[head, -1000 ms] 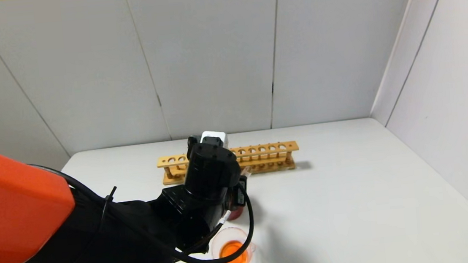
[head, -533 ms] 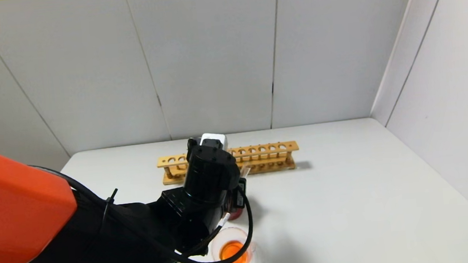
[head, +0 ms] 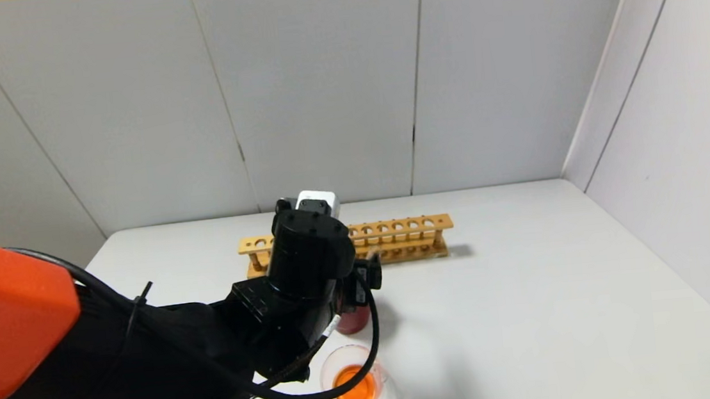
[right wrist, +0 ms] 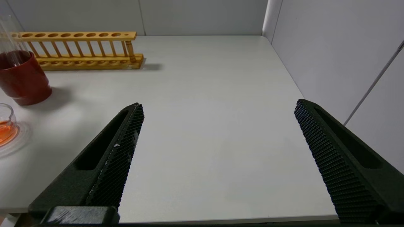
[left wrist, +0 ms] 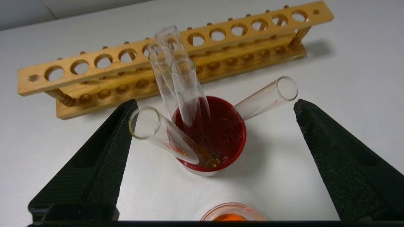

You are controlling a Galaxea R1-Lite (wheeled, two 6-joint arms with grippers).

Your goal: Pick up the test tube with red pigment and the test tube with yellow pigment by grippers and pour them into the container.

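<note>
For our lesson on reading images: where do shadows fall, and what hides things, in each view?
Head view: the left gripper and its arm hide most of the red cup. Left wrist view: the wooden rack casts a shadow past its end. Right wrist view: the cup's shadow falls beside it.

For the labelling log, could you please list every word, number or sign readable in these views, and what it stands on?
None: no readable text shows in any view.
Wooden rack: bare wood, no markings.
Red cup: plain.
Test tubes: unlabelled.
Glass container: no scale visible.
</note>
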